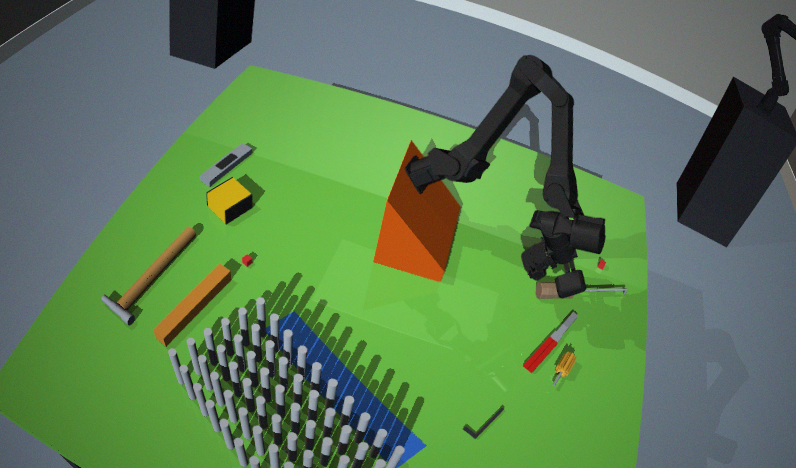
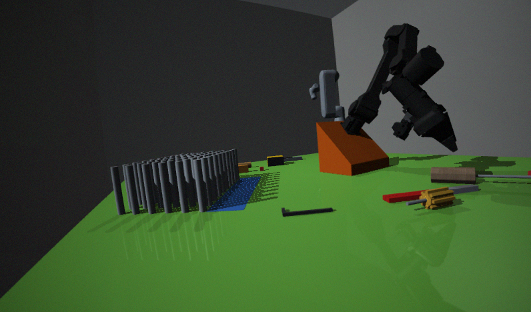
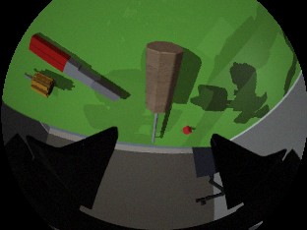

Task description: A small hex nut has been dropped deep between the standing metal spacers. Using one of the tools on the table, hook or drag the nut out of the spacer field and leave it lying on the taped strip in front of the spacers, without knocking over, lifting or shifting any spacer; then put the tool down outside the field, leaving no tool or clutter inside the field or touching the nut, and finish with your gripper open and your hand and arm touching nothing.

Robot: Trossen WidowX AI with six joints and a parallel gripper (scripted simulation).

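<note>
The hex nut cannot be seen; by the task it lies deep among the spacers (image 1: pixel 284 384), well apart from the arm. The gripper (image 3: pixel 164 152) hangs spread wide and empty above the wooden-handled hook tool (image 3: pixel 161 76), whose long axis runs straight away from the jaws, its thin shaft (image 3: pixel 155 126) pointing back toward them. Farther off lies the red-handled tool (image 3: pixel 51 54).

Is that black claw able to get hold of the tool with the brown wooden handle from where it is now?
Probably yes. The gripper hangs open just above the brown-handled tool, which lies flat with bare mat on both sides. The red-handled tool and small red cube lie apart from it.
</note>
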